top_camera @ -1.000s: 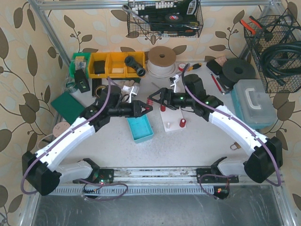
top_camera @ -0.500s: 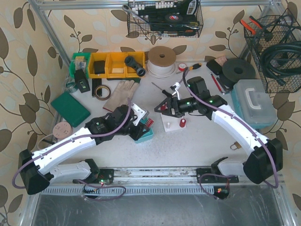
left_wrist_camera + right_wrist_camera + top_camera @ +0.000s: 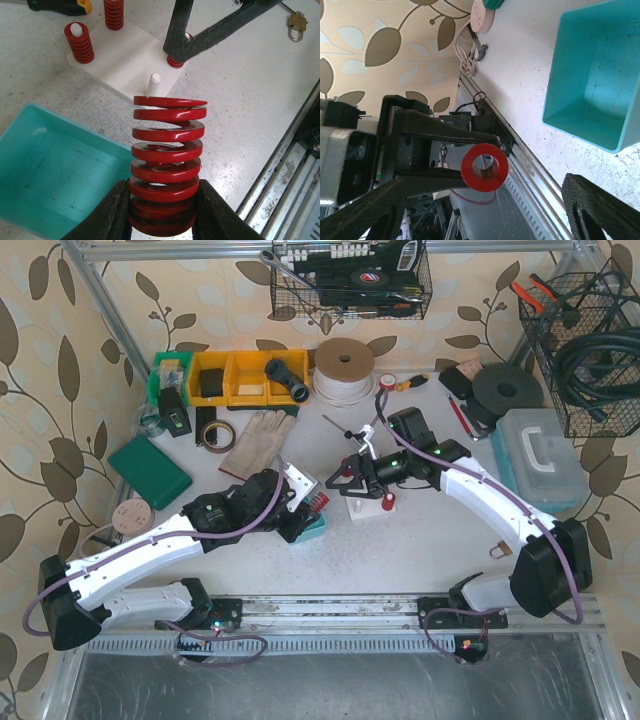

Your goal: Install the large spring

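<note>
My left gripper (image 3: 306,508) is shut on the lower coils of a large red spring (image 3: 167,165), holding it tilted above the table, by the right edge of a teal tray (image 3: 50,165). Just beyond the spring stands a white base plate (image 3: 125,55) with a bare white peg (image 3: 154,85) and small red springs on other pegs (image 3: 79,42). My right gripper (image 3: 345,480) is open and empty, over the plate's near left corner. In the right wrist view the spring (image 3: 484,167) shows end-on between the left gripper's fingers (image 3: 435,132).
A padlock (image 3: 497,551) lies near the right arm's base. A screwdriver (image 3: 60,5) lies behind the plate. Gloves (image 3: 258,432), a tape roll (image 3: 344,365), yellow bins (image 3: 235,375), a green box (image 3: 150,470) and a light blue toolbox (image 3: 540,455) line the back and sides.
</note>
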